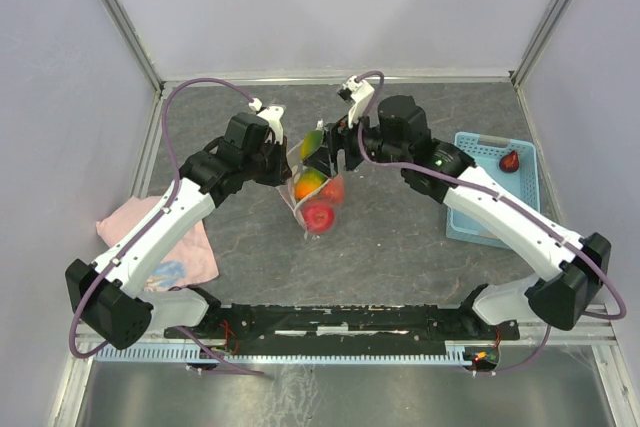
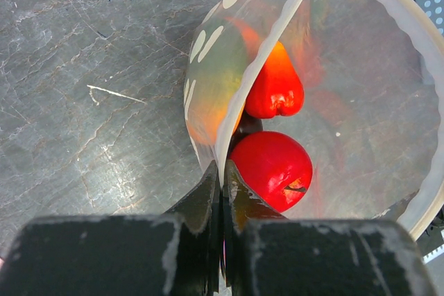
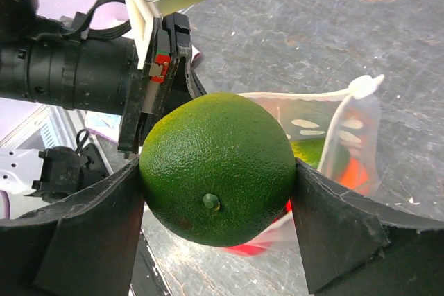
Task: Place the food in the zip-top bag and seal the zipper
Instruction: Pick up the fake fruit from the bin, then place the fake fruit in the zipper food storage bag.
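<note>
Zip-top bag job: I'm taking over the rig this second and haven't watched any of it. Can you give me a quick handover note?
Left gripper: shut on the zip-top bag at its rim, holding it up with the mouth open.
Right gripper: shut on the green fruit, above the bag, not yet in.
Done: mango, red fruit and red-orange fruit are in the bag.
Left: drop in the green fruit, probably fetch the maroon fruit from the blue basket, then seal the zipper.

Open bag (image 2: 388,102), red fruits (image 2: 274,168) inside, green fruit (image 3: 218,168) gripped
</note>
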